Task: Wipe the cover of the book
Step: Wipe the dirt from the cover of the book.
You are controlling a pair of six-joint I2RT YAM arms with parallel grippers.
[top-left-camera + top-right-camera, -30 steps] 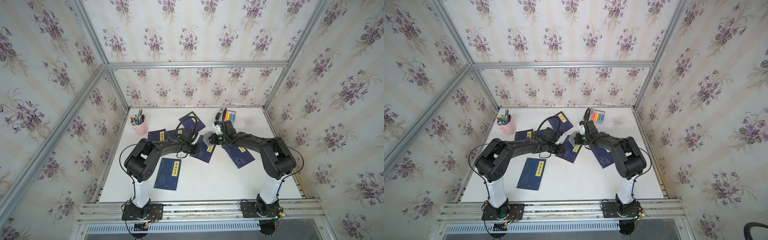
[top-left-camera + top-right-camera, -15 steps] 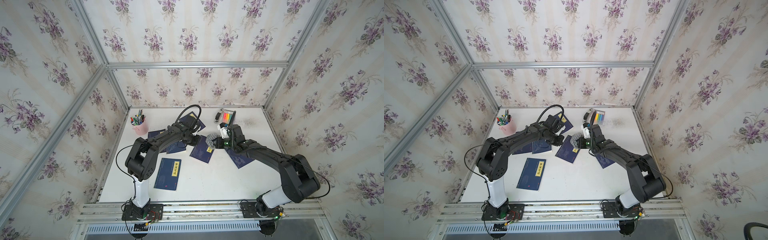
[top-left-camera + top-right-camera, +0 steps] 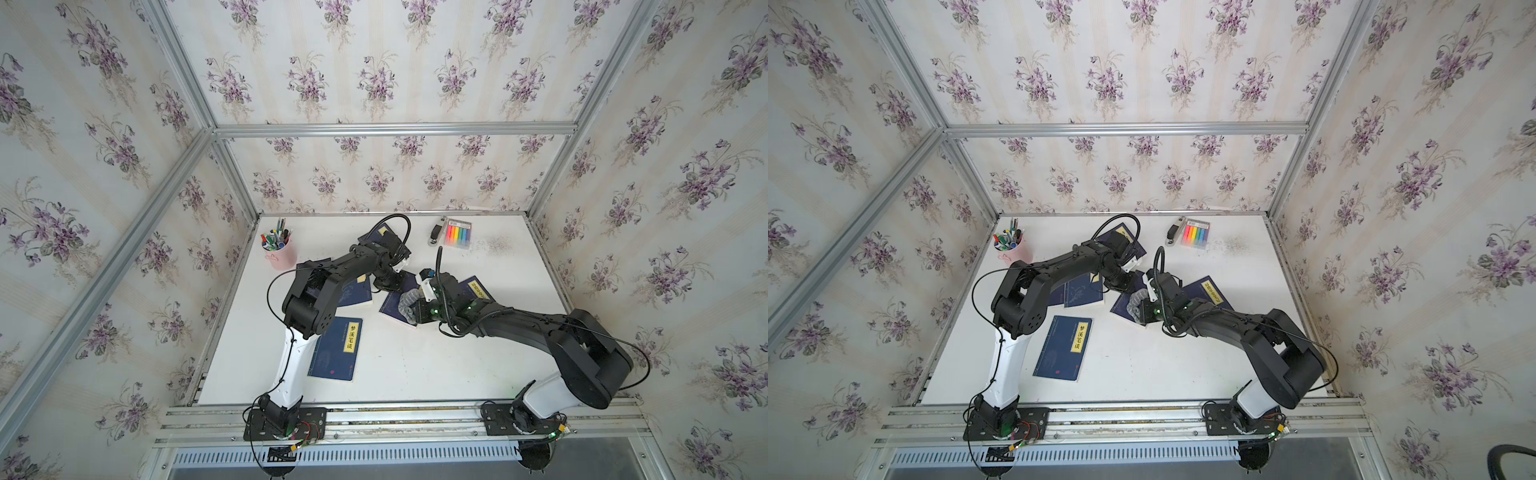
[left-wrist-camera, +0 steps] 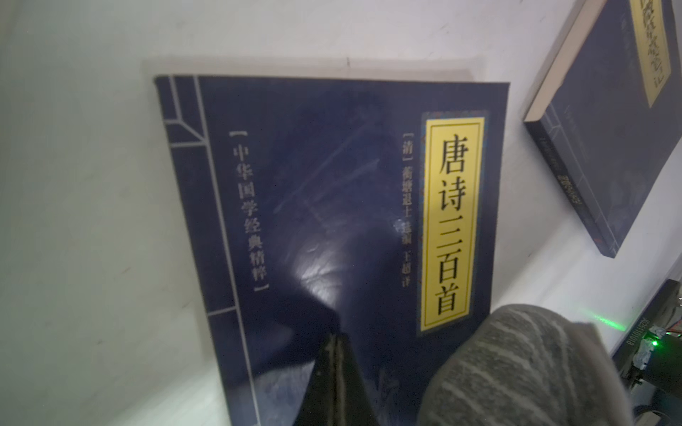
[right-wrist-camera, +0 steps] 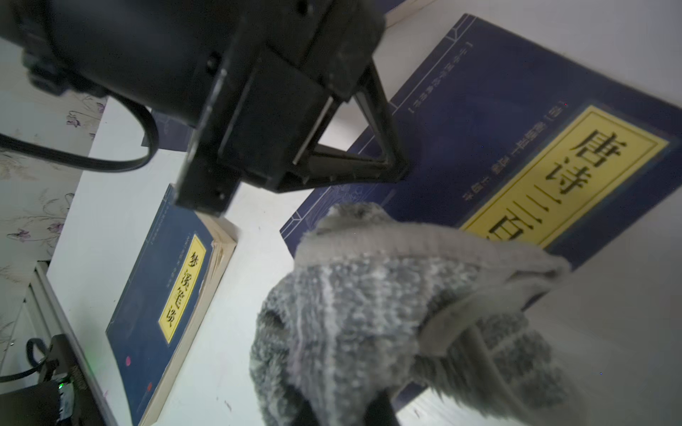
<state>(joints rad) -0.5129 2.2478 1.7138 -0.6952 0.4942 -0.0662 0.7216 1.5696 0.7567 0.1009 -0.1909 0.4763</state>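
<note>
The book [image 3: 390,308] is dark blue with a yellow title label and lies flat mid-table; it also shows in a top view [image 3: 1122,305] and fills the left wrist view [image 4: 332,184]. My left gripper [image 4: 336,337] is shut, its tips resting on the cover near one corner [image 3: 390,283]. My right gripper [image 5: 343,413] is shut on a grey striped cloth [image 5: 369,313], which lies bunched on the book's near end [image 3: 408,305]. The cloth [image 4: 516,369] hides part of the cover and the label's end.
Other blue books lie around: one at the front left [image 3: 336,347], one under the left arm [image 3: 355,291], one at the right [image 3: 478,289], one at the back [image 3: 380,235]. A pink pen cup [image 3: 279,253], a stapler [image 3: 436,230] and a highlighter pack [image 3: 458,234] stand at the back.
My right gripper has dragged the cloth along the book's cover from its far end toward the near end. The left arm has shifted its pose, with its tips still on the book.
</note>
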